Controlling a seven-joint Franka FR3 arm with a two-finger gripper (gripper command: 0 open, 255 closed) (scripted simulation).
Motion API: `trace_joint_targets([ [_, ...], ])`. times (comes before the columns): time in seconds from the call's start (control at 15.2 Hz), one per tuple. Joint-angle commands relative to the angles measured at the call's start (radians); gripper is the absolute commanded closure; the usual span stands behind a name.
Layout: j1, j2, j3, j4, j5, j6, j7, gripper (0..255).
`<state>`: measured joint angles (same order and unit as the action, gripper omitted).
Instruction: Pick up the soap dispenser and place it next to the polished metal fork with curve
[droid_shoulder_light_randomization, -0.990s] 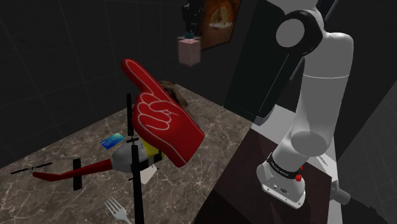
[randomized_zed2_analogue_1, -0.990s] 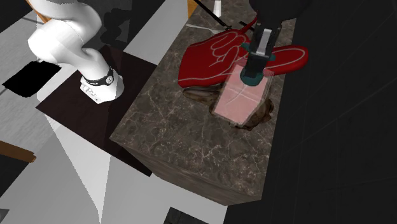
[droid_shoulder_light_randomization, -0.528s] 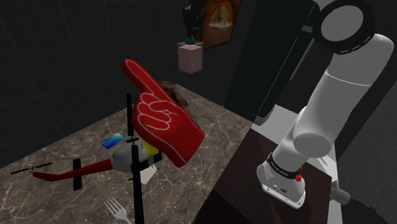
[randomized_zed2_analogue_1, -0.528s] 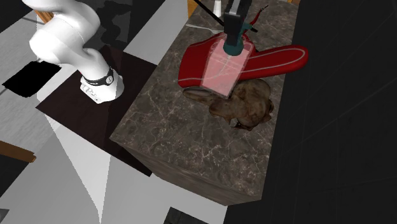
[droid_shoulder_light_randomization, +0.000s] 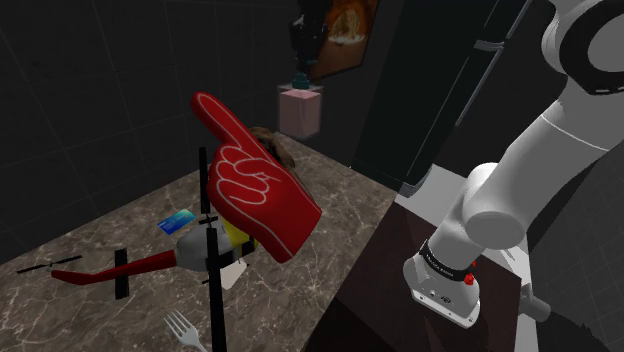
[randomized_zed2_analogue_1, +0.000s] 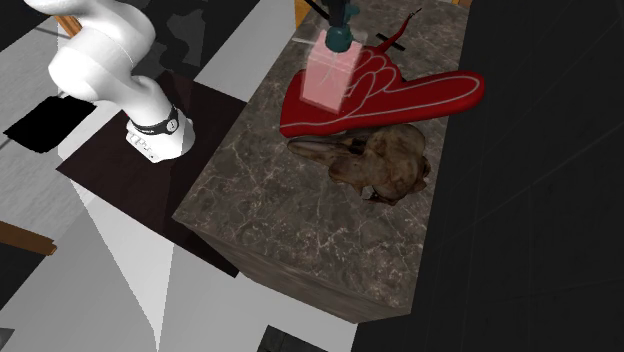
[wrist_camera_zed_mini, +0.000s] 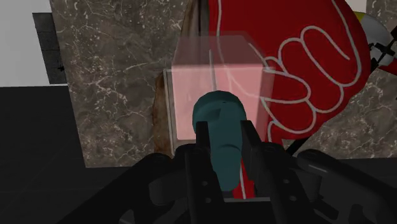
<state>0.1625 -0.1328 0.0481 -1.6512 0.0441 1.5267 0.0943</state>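
The soap dispenser (droid_shoulder_light_randomization: 300, 110) is a see-through pink block with a teal pump top. It hangs in the air over the far end of the marble table (droid_shoulder_light_randomization: 335, 225). My gripper (droid_shoulder_light_randomization: 300, 74) is shut on the teal pump from above. In the second exterior view the dispenser (randomized_zed2_analogue_1: 330, 75) hangs under the gripper (randomized_zed2_analogue_1: 340, 22), over the wrist end of a red foam hand (randomized_zed2_analogue_1: 410, 95). In the wrist view the fingers (wrist_camera_zed_mini: 202, 137) clasp the pump of the dispenser (wrist_camera_zed_mini: 213, 89). The pale fork (droid_shoulder_light_randomization: 183, 328) lies at the table's near end.
The big red foam hand (droid_shoulder_light_randomization: 250, 190) stands mid-table, partly over a toy helicopter (droid_shoulder_light_randomization: 190, 250) with black rotor bars. A brown skull-like object (randomized_zed2_analogue_1: 385, 165) lies beside the foam hand. A small blue card (droid_shoulder_light_randomization: 178, 221) lies behind the helicopter. The arm's stand (droid_shoulder_light_randomization: 440, 290) adjoins the table.
The gripper has carried the dispenser from above the brown object across to above the foam hand, toward the fork's end of the table. The arm's upper links have swung along with it.
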Motion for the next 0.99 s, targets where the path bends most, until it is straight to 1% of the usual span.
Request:
trace_joint_targets([
  [0.0,0.019,-0.043,0.025,-0.042,0.005,0.001,0.044,255],
  [0.46,0.078,-0.174,0.112,-0.172,0.039,0.007,0.186,255],
  [0.92,0.136,-0.262,0.214,-0.241,0.088,0.003,0.337,255],
])
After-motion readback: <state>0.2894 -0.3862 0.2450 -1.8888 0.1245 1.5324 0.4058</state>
